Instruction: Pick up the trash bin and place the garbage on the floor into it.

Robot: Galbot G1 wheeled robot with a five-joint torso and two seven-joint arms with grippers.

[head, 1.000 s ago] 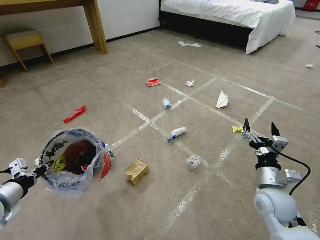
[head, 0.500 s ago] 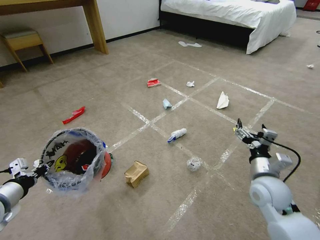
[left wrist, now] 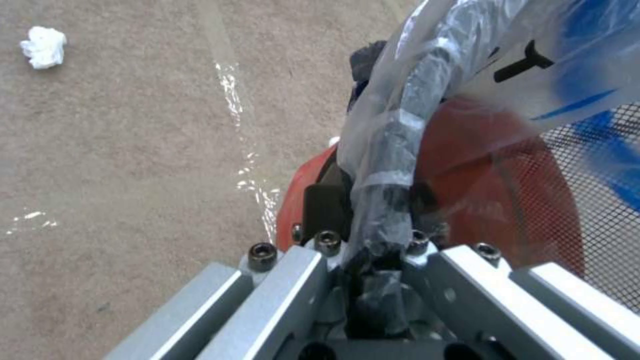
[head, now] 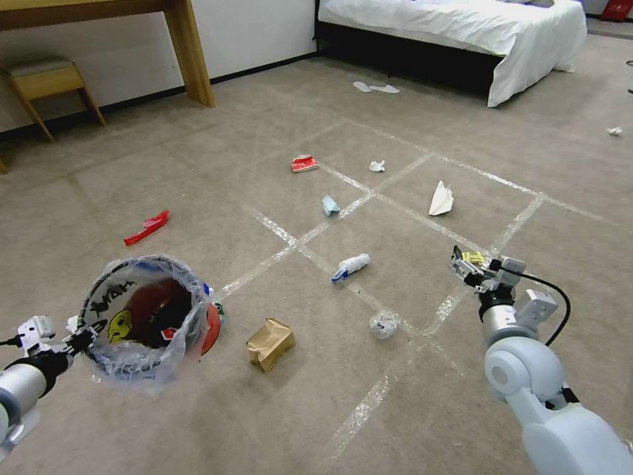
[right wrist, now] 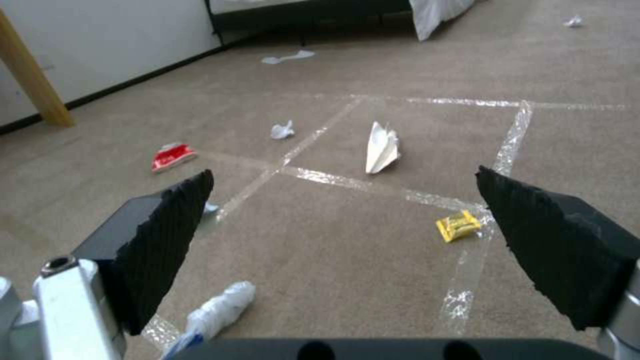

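The red trash bin (head: 142,316), lined with a printed clear bag, hangs just above the floor (head: 395,409) at the left. My left gripper (head: 82,330) is shut on its rim (left wrist: 393,165). My right gripper (head: 473,267) stands open and empty low over the carpet, just short of a yellow packet (head: 472,256), which lies ahead between its fingers (right wrist: 167,235). Garbage lies scattered: a brown paper bag (head: 270,342), a plastic bottle (head: 351,265), a crumpled wad (head: 383,323), a folded white paper (head: 440,198), a blue packet (head: 329,205) and red wrappers (head: 303,163).
A bed (head: 461,26) with a white cover stands at the back right. A wooden desk leg (head: 189,53) and a stool (head: 46,79) are at the back left. White slippers (head: 374,87) lie before the bed. Another red wrapper (head: 147,226) lies left.
My right gripper has come down and to the left, turning at the wrist, and now sits close to the yellow packet. The bin in my left gripper has stayed at the same height.
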